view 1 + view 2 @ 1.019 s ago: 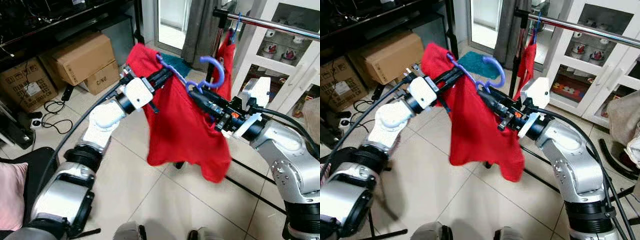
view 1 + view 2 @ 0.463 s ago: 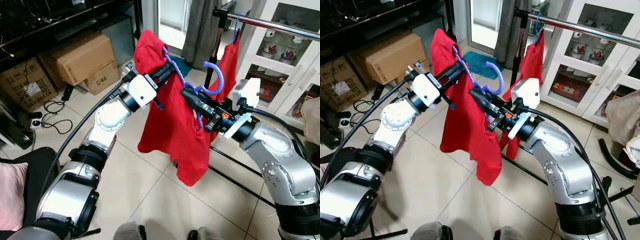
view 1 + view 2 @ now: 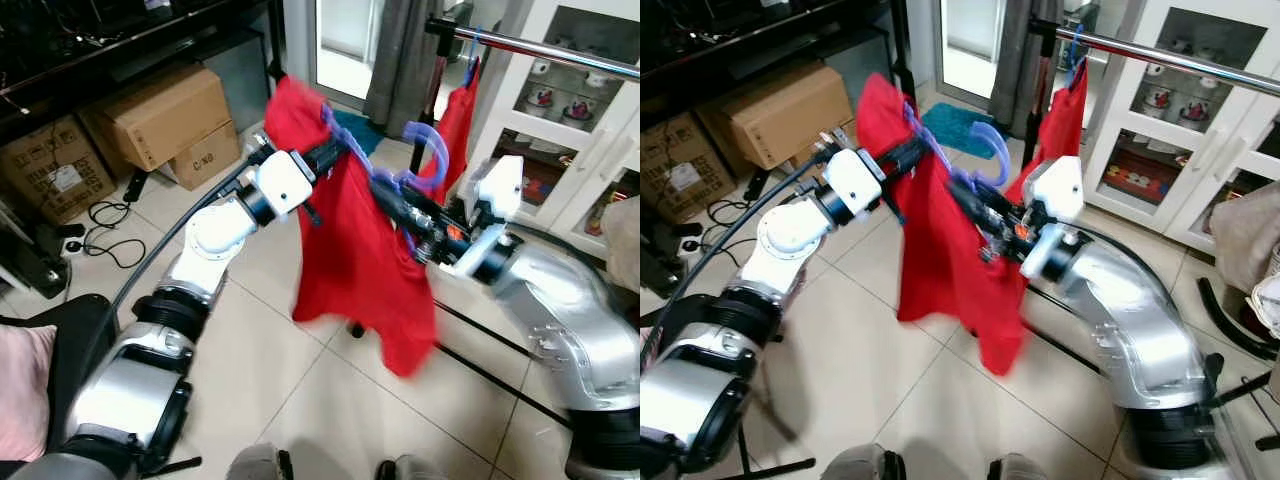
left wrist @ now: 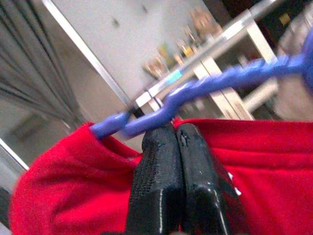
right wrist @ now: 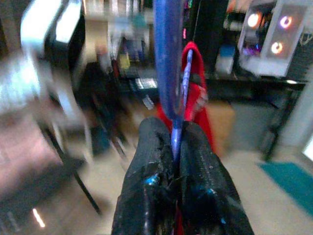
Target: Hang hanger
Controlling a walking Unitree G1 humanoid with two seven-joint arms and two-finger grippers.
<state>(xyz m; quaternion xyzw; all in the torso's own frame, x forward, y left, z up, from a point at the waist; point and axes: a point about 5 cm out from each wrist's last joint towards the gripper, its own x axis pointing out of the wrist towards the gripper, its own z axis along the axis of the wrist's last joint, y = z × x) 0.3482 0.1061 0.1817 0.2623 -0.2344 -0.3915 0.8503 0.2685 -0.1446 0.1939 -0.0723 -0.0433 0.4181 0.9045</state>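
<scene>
While both grippers clamp on, left gripper [image 3: 335,152] on the shirt, right gripper [image 3: 385,190] on the hanger by the hook, your shirt [image 3: 355,250] looks light and floppy, so expect swing.

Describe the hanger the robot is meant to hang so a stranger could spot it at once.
Start at the silver clothes rail in front of the white cabinet; below and to its left the two grippers meet. The blue hanger is clamped in the right gripper. Unlike the red garment on the rail, its red shirt hangs off the rail.
</scene>
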